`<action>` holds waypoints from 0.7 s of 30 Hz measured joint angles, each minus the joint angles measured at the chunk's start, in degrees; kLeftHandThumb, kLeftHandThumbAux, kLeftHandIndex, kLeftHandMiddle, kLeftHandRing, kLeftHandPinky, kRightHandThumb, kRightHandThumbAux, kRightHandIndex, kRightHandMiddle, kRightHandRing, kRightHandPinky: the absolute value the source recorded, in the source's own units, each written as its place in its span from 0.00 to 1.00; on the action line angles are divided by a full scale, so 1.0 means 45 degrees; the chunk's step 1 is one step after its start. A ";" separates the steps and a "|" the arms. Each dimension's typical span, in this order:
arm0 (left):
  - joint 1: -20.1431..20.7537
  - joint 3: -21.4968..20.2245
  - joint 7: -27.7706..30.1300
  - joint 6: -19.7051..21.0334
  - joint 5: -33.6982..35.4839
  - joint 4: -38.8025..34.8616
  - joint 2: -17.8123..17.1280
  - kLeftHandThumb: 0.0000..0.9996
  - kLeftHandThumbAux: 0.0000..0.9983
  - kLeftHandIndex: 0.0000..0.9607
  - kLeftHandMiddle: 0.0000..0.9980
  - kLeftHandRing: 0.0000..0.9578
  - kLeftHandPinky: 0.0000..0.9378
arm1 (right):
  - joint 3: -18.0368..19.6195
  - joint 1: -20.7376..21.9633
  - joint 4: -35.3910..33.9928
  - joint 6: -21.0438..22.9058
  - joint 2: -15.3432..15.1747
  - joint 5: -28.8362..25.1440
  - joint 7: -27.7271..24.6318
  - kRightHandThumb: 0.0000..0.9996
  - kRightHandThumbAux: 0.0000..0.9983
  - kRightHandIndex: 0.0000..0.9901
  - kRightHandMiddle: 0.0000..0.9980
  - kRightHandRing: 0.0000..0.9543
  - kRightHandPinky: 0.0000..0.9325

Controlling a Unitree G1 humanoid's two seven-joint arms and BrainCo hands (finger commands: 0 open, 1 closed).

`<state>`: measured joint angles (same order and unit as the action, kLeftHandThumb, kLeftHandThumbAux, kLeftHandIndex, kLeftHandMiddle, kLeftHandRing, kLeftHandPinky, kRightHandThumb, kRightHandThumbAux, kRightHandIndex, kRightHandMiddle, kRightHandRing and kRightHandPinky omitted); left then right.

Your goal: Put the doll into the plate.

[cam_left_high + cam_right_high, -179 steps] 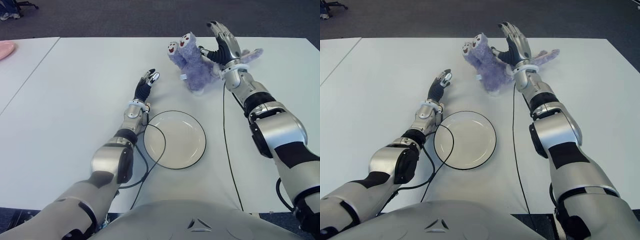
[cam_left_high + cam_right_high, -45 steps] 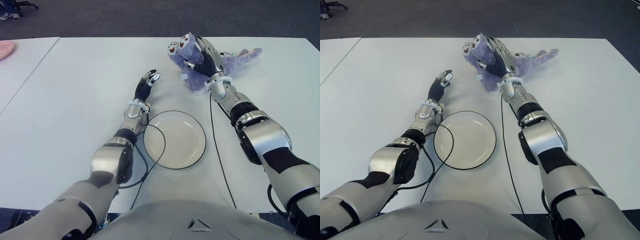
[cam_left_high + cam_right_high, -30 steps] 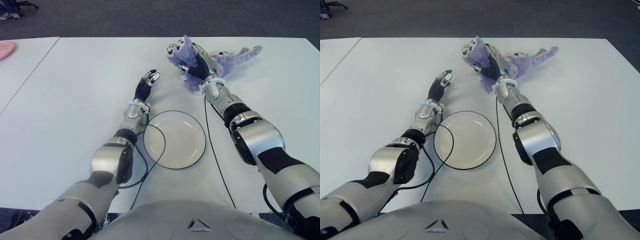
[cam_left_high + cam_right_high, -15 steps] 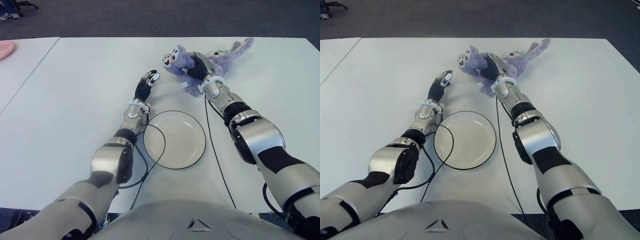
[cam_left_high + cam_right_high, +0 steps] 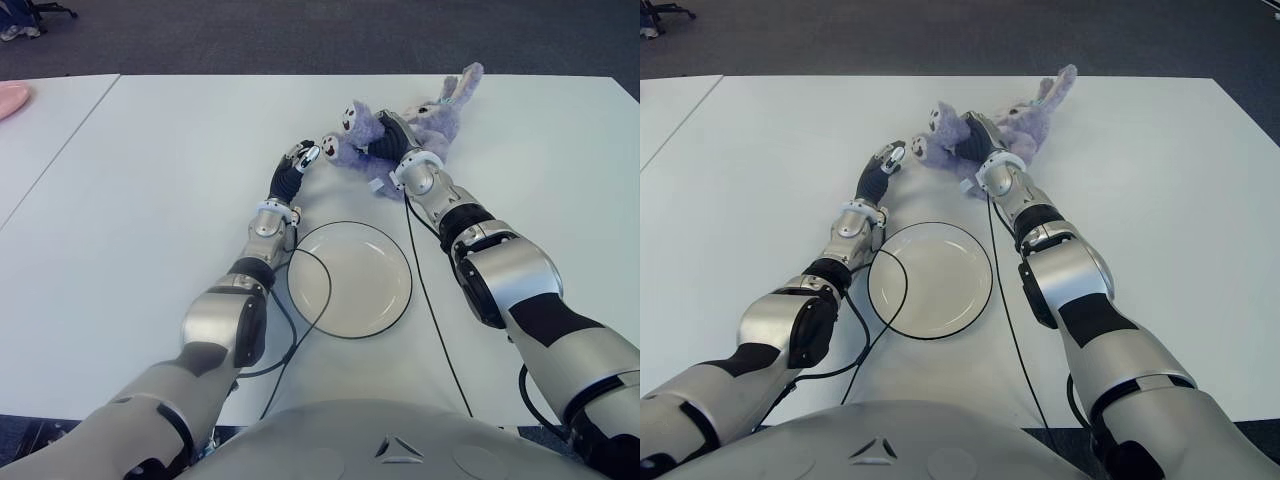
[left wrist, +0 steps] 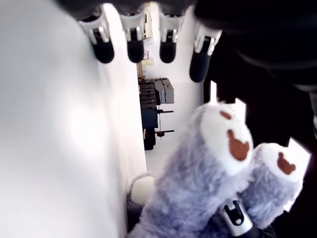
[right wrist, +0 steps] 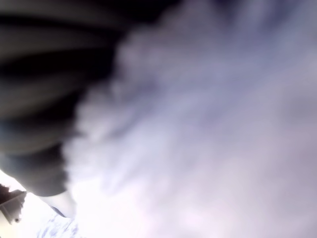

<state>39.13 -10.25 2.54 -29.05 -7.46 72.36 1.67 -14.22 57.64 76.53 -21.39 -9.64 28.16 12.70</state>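
Doll (image 5: pixel 400 135) is getting dragged down-left toward the plate (image 5: pixel 352 279), right hand (image 5: pixel 385 140) clamped on its middle, floppy legs risking bumping the open-fingered left hand (image 5: pixel 297 162)

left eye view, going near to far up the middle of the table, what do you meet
plate → left robot hand, fingers open and empty → purple doll, gripped by the right robot hand
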 measured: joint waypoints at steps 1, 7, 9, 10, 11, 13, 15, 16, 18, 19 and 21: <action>0.0000 0.0000 -0.0013 0.0000 0.0000 0.0000 0.0002 0.00 0.35 0.21 0.07 0.02 0.00 | 0.0027 0.0000 -0.0002 0.0008 -0.0007 -0.0037 0.0003 0.41 0.78 0.79 0.87 0.90 0.93; 0.0003 -0.0011 -0.0117 0.0000 0.0002 -0.0001 0.0029 0.00 0.37 0.21 0.07 0.03 0.00 | 0.0271 -0.0002 -0.0076 -0.0260 -0.0227 -0.0181 0.0026 0.38 0.80 0.82 0.89 0.92 0.93; 0.0005 -0.0028 -0.0163 0.0000 0.0012 -0.0001 0.0042 0.00 0.37 0.21 0.07 0.03 0.00 | 0.0356 -0.0005 -0.0114 -0.0425 -0.0326 -0.0266 0.0034 0.36 0.80 0.82 0.89 0.93 0.94; 0.0006 -0.0038 -0.0177 -0.0001 0.0019 -0.0001 0.0047 0.00 0.37 0.21 0.07 0.03 0.00 | 0.0419 -0.0013 -0.0134 -0.0542 -0.0392 -0.0333 0.0041 0.36 0.80 0.82 0.89 0.93 0.94; 0.0007 -0.0048 -0.0183 -0.0001 0.0021 -0.0001 0.0051 0.00 0.37 0.20 0.07 0.03 0.00 | 0.0467 -0.0015 -0.0147 -0.0652 -0.0455 -0.0367 0.0045 0.35 0.81 0.82 0.89 0.93 0.94; 0.0008 -0.0061 -0.0184 -0.0001 0.0026 -0.0001 0.0054 0.00 0.37 0.20 0.07 0.03 0.00 | 0.0559 -0.0019 -0.0168 -0.0830 -0.0566 -0.0438 0.0043 0.35 0.81 0.82 0.89 0.93 0.94; 0.0008 -0.0071 -0.0183 -0.0001 0.0029 -0.0001 0.0055 0.00 0.36 0.20 0.07 0.03 0.01 | 0.0659 -0.0024 -0.0186 -0.0949 -0.0643 -0.0553 0.0038 0.34 0.81 0.83 0.90 0.93 0.94; 0.0007 -0.0080 -0.0183 -0.0001 0.0033 -0.0001 0.0056 0.00 0.36 0.19 0.07 0.03 0.01 | 0.0714 -0.0027 -0.0195 -0.0993 -0.0676 -0.0619 0.0037 0.34 0.81 0.83 0.90 0.93 0.94; 0.0007 -0.0121 -0.0183 -0.0001 0.0073 -0.0001 0.0060 0.00 0.36 0.18 0.07 0.03 0.01 | 0.0842 -0.0081 -0.0258 -0.1233 -0.0751 -0.0787 -0.0059 0.32 0.81 0.83 0.90 0.94 0.95; 0.0009 -0.0155 -0.0184 -0.0001 0.0115 -0.0001 0.0064 0.00 0.36 0.17 0.06 0.03 0.01 | 0.0943 -0.0157 -0.0355 -0.1508 -0.0809 -0.0914 -0.0162 0.31 0.81 0.83 0.90 0.94 0.95; 0.0016 -0.0207 -0.0184 -0.0001 0.0182 -0.0002 0.0074 0.00 0.36 0.16 0.06 0.03 0.02 | 0.1086 -0.0396 -0.0676 -0.2169 -0.0963 -0.1188 -0.0413 0.30 0.81 0.83 0.90 0.94 0.95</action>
<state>39.20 -11.18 1.71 -29.05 -6.64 72.36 2.00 -9.34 55.86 73.49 -31.15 -13.98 22.82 10.84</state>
